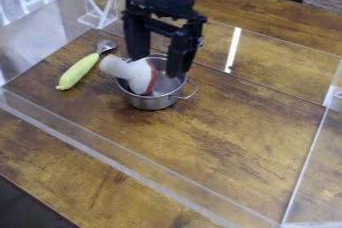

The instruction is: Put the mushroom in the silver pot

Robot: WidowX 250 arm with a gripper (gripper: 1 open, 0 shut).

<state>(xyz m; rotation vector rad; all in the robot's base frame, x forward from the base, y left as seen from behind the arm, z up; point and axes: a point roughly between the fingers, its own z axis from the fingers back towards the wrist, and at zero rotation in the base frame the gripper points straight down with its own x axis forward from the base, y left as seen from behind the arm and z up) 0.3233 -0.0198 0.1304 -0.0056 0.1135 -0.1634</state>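
mushroom (131, 68): I see white stalk, reddish-brown cap
silver pot (154, 97): shiny metal, silver inside
utensil (78, 71): yellow-green handle
gripper (159, 67): black

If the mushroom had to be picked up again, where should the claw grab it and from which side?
Probably the fat white stalk of the mushroom, from above. It lies tilted across the left rim of the silver pot, its stalk end poking out left, so the rounded stalk is the widest exposed part. The open claw already hangs right beside it.

My gripper (156, 68) looks matt black; the pot (151, 94) is shiny metal, the mushroom (127, 68) smooth plastic, the table (227, 132) glossy wood.
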